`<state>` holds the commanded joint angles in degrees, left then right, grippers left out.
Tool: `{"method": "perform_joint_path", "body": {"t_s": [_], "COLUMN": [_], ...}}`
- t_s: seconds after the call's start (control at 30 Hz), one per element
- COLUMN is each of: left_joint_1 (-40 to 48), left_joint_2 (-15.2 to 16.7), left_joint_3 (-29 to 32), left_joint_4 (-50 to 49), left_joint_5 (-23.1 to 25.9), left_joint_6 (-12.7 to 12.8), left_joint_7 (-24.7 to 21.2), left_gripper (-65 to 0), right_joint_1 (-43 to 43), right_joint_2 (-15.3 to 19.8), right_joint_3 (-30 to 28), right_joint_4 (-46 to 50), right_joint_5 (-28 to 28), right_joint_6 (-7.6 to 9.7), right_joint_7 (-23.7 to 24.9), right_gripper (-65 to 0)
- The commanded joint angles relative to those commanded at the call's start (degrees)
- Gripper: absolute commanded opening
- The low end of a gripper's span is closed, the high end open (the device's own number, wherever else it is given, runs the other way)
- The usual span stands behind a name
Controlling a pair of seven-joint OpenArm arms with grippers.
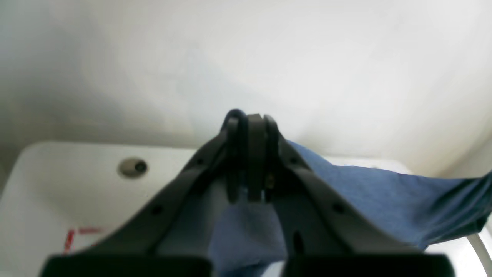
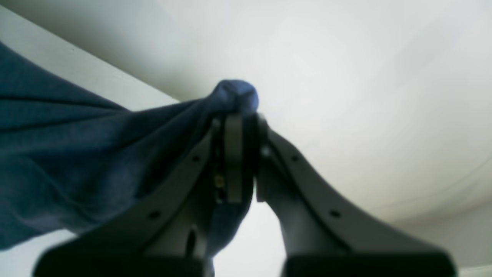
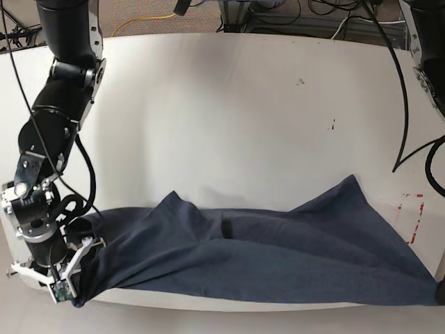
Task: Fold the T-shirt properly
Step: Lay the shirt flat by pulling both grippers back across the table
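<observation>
Hands: left hand (image 1: pixel 250 161) pinches T-shirt (image 3: pixel 278 257) | right hand (image 2: pixel 240 154) too (closed tight)

Overhead base view, two close wrist views

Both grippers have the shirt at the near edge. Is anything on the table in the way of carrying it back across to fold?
Nothing visible. The left gripper and right gripper are each shut on the T-shirt, which lies along the near edge. The table beyond it shows only small dark specks and red tape marks near the shirt's corner.
</observation>
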<state>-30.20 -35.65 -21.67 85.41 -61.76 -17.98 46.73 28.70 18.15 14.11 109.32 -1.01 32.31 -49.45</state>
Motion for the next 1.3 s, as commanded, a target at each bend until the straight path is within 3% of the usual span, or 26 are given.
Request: {"method": "perform_joint_path", "body": {"t_s": [0.1,0.3,0.67,0.8,0.97,1.03,1.3], "left_joint_1": [5.0,15.5,34.4,41.5,48.8,51.4,61.4], "left_joint_2": [2.0,2.3,4.2,5.2,6.4,6.5,6.6], "left_joint_3": [-0.4,-1.2,-5.5,-7.1,-9.6,-10.5,-17.3], "left_joint_4": [1.5,5.3,12.6,14.2,16.0,16.3,16.1], "left_joint_5": [0.0,0.0,0.0,-0.1,0.2,0.2,0.7], "left_joint_6": [0.0,0.0,0.0,-0.3,-2.5,-2.6,-7.3], "left_joint_7": [0.0,0.0,0.0,0.0,0.0,0.0,-0.1], "left_gripper": [-65.0,-65.0,-65.0,-65.0,-65.0,-65.0,-65.0], "right_joint_1": [-5.2,-13.1,-25.1,-29.1,-34.7,-37.1,-48.4], "right_joint_2": [-2.2,-6.9,-15.4,-18.2,-20.0,-20.0,-19.7], "right_joint_3": [2.9,7.6,15.9,19.6,23.2,23.5,23.2], "right_joint_4": [1.5,2.9,4.9,4.9,4.9,4.9,4.5], "right_joint_5": [0.1,0.1,0.1,0.5,7.6,10.4,21.3], "right_joint_6": [0.0,0.09,7.69,7.69,7.69,7.69,7.69], "right_joint_7": [0.0,0.0,-0.1,-0.1,-0.1,-0.1,-0.1], "right_gripper": [-65.0,-65.0,-65.0,-65.0,-65.0,-65.0,-65.0]}}
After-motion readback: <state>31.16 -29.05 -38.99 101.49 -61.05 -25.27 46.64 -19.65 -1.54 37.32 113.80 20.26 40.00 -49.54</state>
